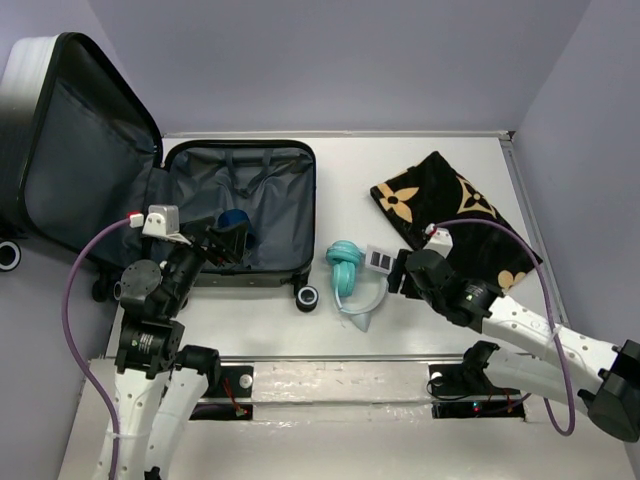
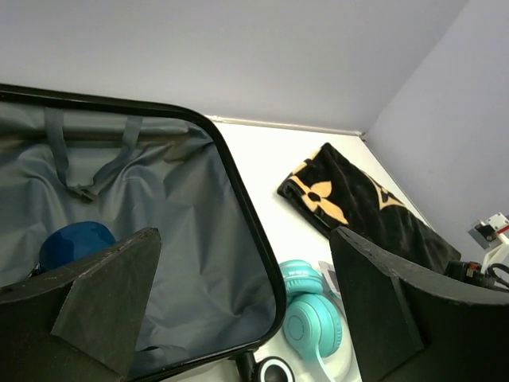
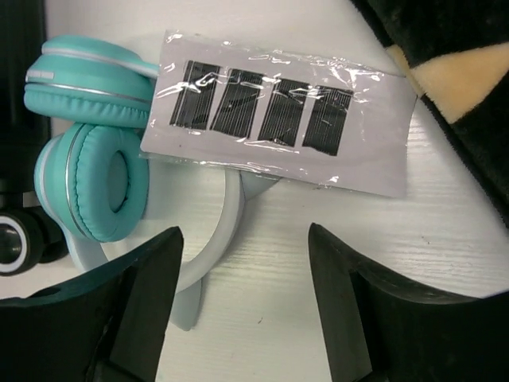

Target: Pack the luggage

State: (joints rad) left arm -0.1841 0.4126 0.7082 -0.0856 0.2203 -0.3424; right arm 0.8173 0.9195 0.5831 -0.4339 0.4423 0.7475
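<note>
The right fingers [image 3: 135, 302] are held apart and empty just above the headphones [image 3: 95, 183], which are partly overlapped by a packet [image 3: 278, 119]. Farther left, the open luggage [image 1: 270, 200] is lain flat on the table [image 1: 420, 160] under the spread, empty left fingers [image 2: 103, 294]. The right arm is judged nearer the headphones.

Bright even overhead light, soft faint shadows, glare on plastic sleeve [image 3: 278, 119], wrist views sharp, near foreground slightly blurred
</note>
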